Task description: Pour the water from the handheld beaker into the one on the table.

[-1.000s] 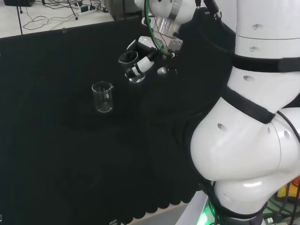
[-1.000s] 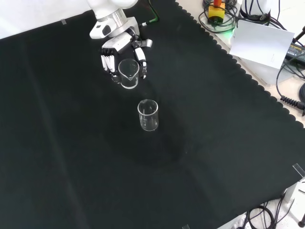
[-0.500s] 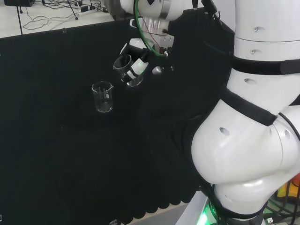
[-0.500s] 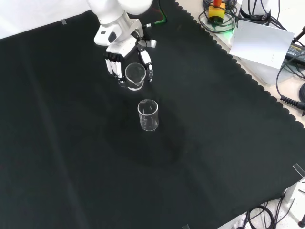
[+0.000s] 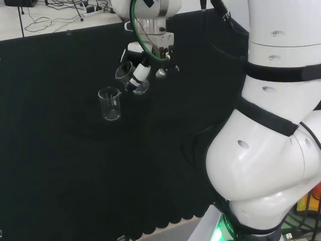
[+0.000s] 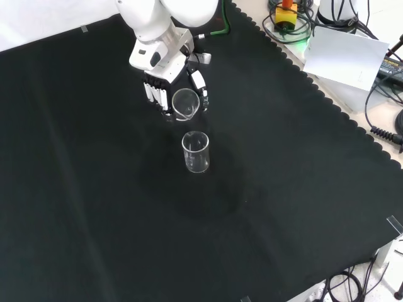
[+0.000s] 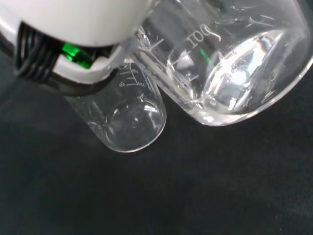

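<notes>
The hand (image 6: 165, 88) (image 5: 141, 72) is shut on a clear glass beaker (image 6: 185, 104) (image 5: 128, 78), carried above the cloth and tilted with its mouth toward a second beaker. That second clear beaker (image 6: 196, 151) (image 5: 110, 103) stands upright on the black cloth, just in front of the hand in the front view and to its left in the head view. In the wrist view the held beaker (image 7: 234, 63) is close and large, with the standing beaker (image 7: 128, 117) beside its base and a blurred white part of the hand (image 7: 73, 29) over both. I cannot make out water in either.
The arm's big white links (image 5: 271, 125) stand at the head view's right. A white board (image 6: 349, 60) and cables (image 6: 289, 22) lie beyond the cloth's scalloped edge at the front view's upper right. Bare black cloth (image 6: 94, 220) spreads around the beakers.
The hand has carried the held beaker closer to the standing beaker, leftward in the head view and nearer in the front view, and tilted it further. The standing beaker has not moved.
</notes>
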{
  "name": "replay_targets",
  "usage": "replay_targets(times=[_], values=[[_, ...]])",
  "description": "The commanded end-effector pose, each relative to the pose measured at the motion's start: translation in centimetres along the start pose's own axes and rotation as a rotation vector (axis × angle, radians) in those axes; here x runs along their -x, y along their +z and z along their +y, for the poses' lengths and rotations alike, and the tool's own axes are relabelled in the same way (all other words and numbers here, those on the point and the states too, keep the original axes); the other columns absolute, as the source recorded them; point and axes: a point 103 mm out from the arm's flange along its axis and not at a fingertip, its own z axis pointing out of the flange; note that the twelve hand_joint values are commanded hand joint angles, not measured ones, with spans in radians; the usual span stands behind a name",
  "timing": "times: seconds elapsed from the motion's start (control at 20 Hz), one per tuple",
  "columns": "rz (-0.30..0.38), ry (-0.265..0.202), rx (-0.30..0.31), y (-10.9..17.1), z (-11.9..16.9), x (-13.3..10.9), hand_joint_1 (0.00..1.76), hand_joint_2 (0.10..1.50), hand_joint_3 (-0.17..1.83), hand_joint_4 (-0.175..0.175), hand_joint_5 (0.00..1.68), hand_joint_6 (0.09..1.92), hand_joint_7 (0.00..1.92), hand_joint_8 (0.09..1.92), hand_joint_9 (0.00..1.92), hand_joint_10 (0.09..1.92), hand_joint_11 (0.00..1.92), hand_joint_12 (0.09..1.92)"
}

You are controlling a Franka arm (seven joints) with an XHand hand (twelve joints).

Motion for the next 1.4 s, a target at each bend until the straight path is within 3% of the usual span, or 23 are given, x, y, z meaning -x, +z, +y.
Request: replay_targets(times=[0.05,1.05,1.4], values=[[-0.067,0.005,-0.053,-0.8,0.0,-1.2,1.16,0.59,0.69,0.175,1.44,0.37,1.71,0.09,1.58,0.09,1.15,0.87],[-0.266,0.094,-0.201,-1.0,0.7,-3.6,1.16,0.58,0.71,0.175,1.42,0.42,1.71,0.09,1.58,0.09,1.17,0.87],[-0.318,0.114,-0.228,-1.3,0.7,-4.1,1.16,0.58,0.71,0.175,1.42,0.43,1.71,0.09,1.58,0.09,1.17,0.87]])
